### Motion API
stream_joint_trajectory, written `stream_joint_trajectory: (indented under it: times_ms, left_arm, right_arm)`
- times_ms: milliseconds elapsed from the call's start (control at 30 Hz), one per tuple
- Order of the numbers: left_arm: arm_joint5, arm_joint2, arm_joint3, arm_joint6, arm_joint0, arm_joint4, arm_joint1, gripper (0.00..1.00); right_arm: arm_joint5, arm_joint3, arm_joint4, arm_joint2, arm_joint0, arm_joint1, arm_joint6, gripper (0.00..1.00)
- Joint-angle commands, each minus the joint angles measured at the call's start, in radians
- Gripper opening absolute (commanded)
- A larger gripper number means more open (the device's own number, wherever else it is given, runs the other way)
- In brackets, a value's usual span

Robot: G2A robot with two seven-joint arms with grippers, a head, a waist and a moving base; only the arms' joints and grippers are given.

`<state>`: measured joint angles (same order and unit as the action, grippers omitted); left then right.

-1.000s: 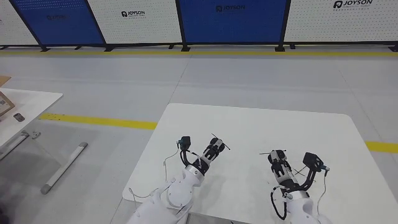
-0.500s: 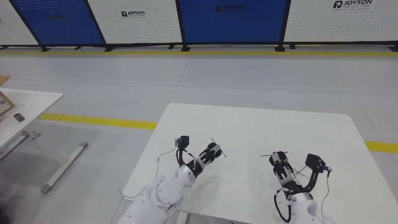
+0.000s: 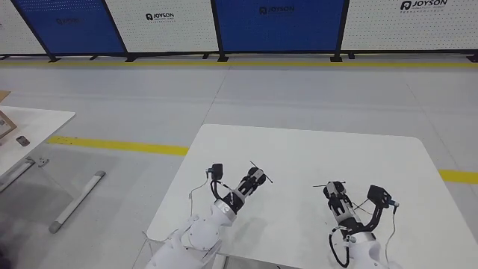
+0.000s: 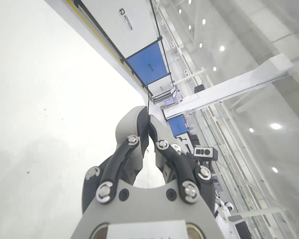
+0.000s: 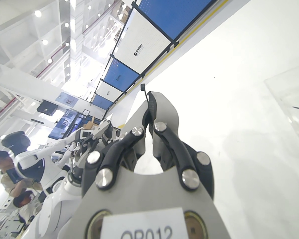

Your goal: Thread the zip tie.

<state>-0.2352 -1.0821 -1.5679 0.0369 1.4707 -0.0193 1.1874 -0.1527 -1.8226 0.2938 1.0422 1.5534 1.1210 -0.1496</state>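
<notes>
In the top view, two arms are seen over the near half of the white table (image 3: pixel 373 157), well apart from each other. The left gripper (image 3: pixel 256 180) is clenched on a thin black tail strip (image 3: pixel 261 172) that lies crosswise through its tips and sticks out on both sides. To the right, the right gripper (image 3: pixel 332 191) is closed on the head end (image 3: pixel 321 186), a short dark sliver pointing left toward the other arm. Nothing is seen joining the two pieces, so it cannot be told whether one zip tie or two are held.

In the left wrist view, the pads are pressed together with the tail strip (image 4: pixel 147 98) pinched between them. A short, straight, hair-thin length stands out past the tips.

In the right wrist view, the jaws are likewise shut on the head end (image 5: pixel 143 87). The small square block sits just beyond the fingertips, with the band running back between the pads.

The tie is judged to be very light, slick and springy — stiff along a short free length, whippy along a long one. The tail is best held close to its tip, and the head just behind the block, so the slot is left uncovered.
</notes>
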Motion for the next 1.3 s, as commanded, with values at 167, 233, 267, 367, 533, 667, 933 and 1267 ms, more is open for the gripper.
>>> stream_joint_trajectory:
  times_ms: [167, 233, 267, 367, 533, 667, 933, 1267]
  left_arm:
    - [0.027, 0.042, 0.029, 0.058, -0.019, 0.060, 0.012, 0.00]
    - [0.027, 0.042, 0.029, 0.058, -0.019, 0.060, 0.012, 0.00]
    - [0.027, 0.042, 0.029, 0.058, -0.019, 0.060, 0.012, 0.00]
    - [0.027, 0.042, 0.029, 0.058, -0.019, 0.060, 0.012, 0.00]
    - [0.027, 0.042, 0.029, 0.058, -0.019, 0.060, 0.012, 0.00]
    - [0.027, 0.042, 0.029, 0.058, -0.019, 0.060, 0.012, 0.00]
    - [0.027, 0.042, 0.029, 0.058, -0.019, 0.060, 0.012, 0.00]
    - [0.005, 0.056, 0.011, 0.053, -0.013, 0.048, 0.018, 0.00]
  right_arm:
    - [0.112, 0.061, -0.025, -0.049, 0.000, 0.018, -0.020, 0.00]
    - [0.112, 0.061, -0.025, -0.049, 0.000, 0.018, -0.020, 0.00]
    - [0.112, 0.061, -0.025, -0.049, 0.000, 0.018, -0.020, 0.00]
    - [0.112, 0.061, -0.025, -0.049, 0.000, 0.018, -0.020, 0.00]
    - [0.183, 0.047, -0.112, -0.043, 0.019, 0.027, -0.037, 0.00]
    - [0.219, 0.073, -0.158, -0.076, 0.002, 0.045, -0.069, 0.00]
    - [0.179, 0.127, -0.192, -0.127, -0.066, 0.075, -0.094, 0.00]
    - [0.179, 0.127, -0.192, -0.127, -0.066, 0.075, -0.094, 0.00]
